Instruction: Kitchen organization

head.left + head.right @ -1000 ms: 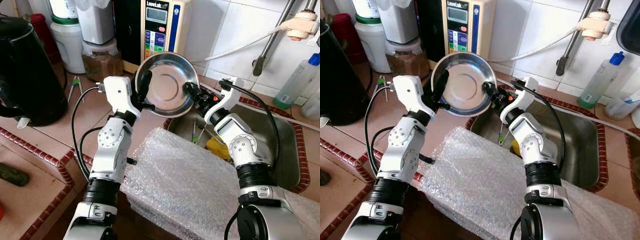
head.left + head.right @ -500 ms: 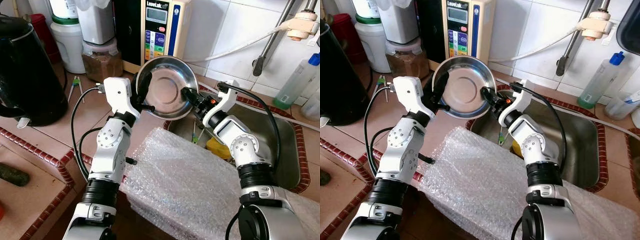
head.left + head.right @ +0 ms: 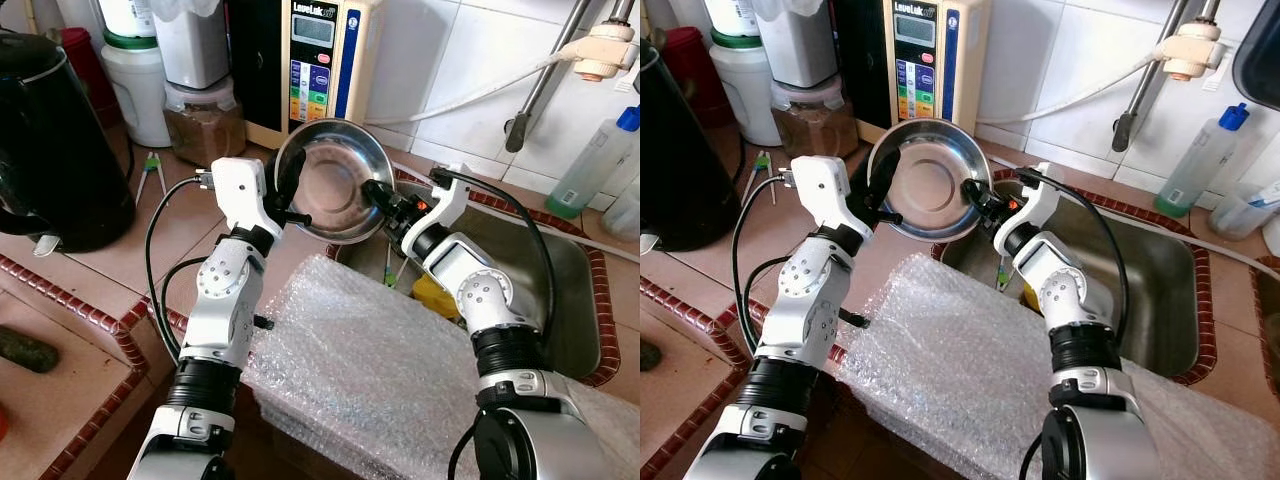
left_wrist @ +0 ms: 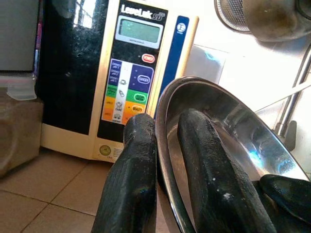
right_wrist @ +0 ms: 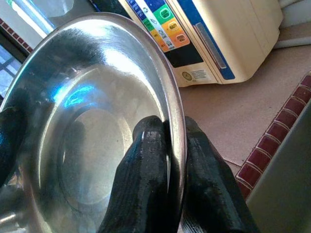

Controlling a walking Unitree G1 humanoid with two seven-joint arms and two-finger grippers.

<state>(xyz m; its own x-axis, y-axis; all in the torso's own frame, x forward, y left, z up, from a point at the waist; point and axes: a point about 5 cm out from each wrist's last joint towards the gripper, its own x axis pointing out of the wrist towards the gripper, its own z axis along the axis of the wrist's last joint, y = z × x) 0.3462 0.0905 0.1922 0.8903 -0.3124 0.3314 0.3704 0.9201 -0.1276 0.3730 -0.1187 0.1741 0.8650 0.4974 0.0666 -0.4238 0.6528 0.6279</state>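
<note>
A round stainless steel bowl (image 3: 333,180) hangs tilted in the air above the counter edge, between the sink and the water machine. My left gripper (image 3: 286,186) is shut on its left rim; in the left wrist view one black finger (image 4: 129,184) lies outside the rim and the other inside the bowl (image 4: 233,126). My right gripper (image 3: 379,194) is shut on the opposite rim. The right wrist view shows its two fingers (image 5: 146,184) pinching the bowl's edge (image 5: 97,121).
A sheet of bubble wrap (image 3: 370,370) lies over the counter's front edge below the arms. The steel sink (image 3: 565,300) at the right holds utensils and a yellow sponge (image 3: 436,296). A black kettle (image 3: 50,150), jars (image 3: 203,112) and the water machine (image 3: 322,60) line the back left.
The bowl has come down a little and tilted flatter, with both grippers still holding its rim. The right gripper has shifted slightly left and down.
</note>
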